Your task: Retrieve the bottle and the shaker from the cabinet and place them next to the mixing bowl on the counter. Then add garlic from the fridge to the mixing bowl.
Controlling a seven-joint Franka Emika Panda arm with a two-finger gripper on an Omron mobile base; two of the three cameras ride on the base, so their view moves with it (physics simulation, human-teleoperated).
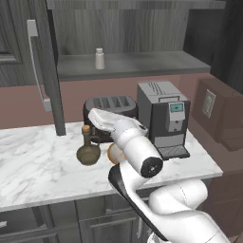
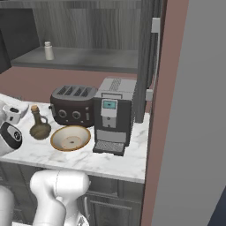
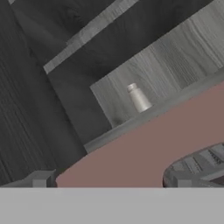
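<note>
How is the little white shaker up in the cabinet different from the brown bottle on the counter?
The small white shaker stands on the grey cabinet shelf; the round-bellied olive-brown bottle stands down on the white marble counter, beside the tan mixing bowl. The shaker is pale and straight-sided; the bottle is dark, fat-bottomed and thin-necked. Both stand upright.

- marble counter [image 1: 33, 161]: bottle [image 1: 88, 149], bowl [image 2: 70, 137], toaster [image 2: 73, 105], coffee machine [image 1: 163, 118]
- cabinet shelf [image 1: 142, 63]: shaker [image 1: 99, 59], standing upright
</note>
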